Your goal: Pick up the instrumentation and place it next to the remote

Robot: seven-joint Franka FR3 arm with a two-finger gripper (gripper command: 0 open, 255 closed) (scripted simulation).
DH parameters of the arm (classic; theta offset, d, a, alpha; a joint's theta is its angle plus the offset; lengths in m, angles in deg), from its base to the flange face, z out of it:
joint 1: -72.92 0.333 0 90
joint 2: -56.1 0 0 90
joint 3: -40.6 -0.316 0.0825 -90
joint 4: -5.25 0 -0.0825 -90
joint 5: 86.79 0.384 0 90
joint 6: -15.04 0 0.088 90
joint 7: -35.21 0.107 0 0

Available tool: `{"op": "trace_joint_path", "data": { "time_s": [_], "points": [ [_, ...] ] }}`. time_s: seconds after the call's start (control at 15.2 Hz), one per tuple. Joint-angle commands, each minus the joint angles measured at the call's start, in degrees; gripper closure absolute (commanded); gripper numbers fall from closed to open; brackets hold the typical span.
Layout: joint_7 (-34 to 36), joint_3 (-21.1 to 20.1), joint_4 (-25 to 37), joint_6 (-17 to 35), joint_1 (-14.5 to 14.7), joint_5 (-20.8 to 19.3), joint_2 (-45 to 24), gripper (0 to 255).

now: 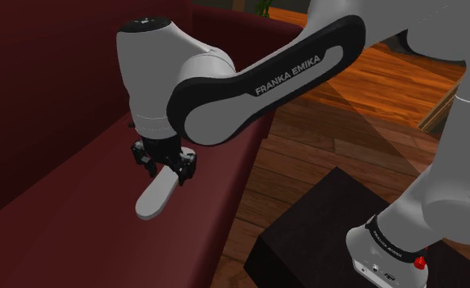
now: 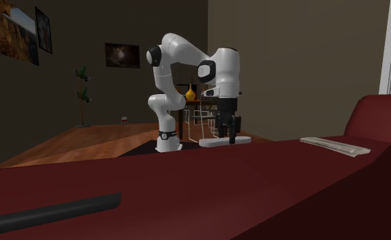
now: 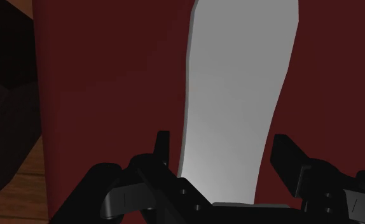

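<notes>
white instrument (image 3: pixel 238 95) is held above the red sofa (image 1: pixel 78 184), gripped by the claw (image 3: pixel 222 141); carry stage, moving it to the remote looks next.

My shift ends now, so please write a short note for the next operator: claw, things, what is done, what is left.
Claw: closed, one finger on each side of the white instrument, clasping it.
Instrument: held above the red sofa.
Remote: dark, on the sofa, far from the instrument.
Done: claw shut on the instrument, instrument lifted.
Left: carry, set down beside the remote.
</notes>
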Motion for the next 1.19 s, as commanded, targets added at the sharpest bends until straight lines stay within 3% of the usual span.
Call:
{"op": "trace_joint_path", "data": {
  "time_s": [0.0,0.73,1.12],
  "points": [
    [-0.5,-0.41,0.58,-1.21,-0.34,0.76,0.84,255],
    [-2.5,-1.93,4.55,-7.55,-1.36,3.82,4.15,255],
    [-10.55,-0.1,4.01,-7.27,-7.26,5.1,5.19,255]
  ]
}}
